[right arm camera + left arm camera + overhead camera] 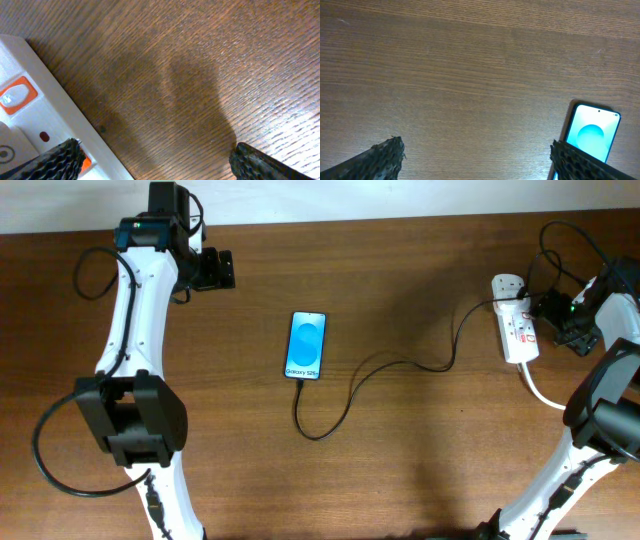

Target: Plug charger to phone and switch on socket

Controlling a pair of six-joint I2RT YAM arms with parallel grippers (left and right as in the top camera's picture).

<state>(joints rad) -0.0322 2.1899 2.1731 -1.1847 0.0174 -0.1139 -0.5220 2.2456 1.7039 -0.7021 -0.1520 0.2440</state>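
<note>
Left hand [479, 158] spread wide, brown wooden table [470, 60]

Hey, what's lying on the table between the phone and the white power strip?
In the overhead view, only the charger cable: it snakes from the socket to the phone's lower edge. The rest of that stretch is bare wooden table.

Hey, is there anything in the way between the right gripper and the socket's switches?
Nothing visible. The right gripper hangs open right beside the socket, with one fingertip over its edge in the wrist view. The charger cable leaves the strip's far side toward the phone, clear of the gripper.
</note>
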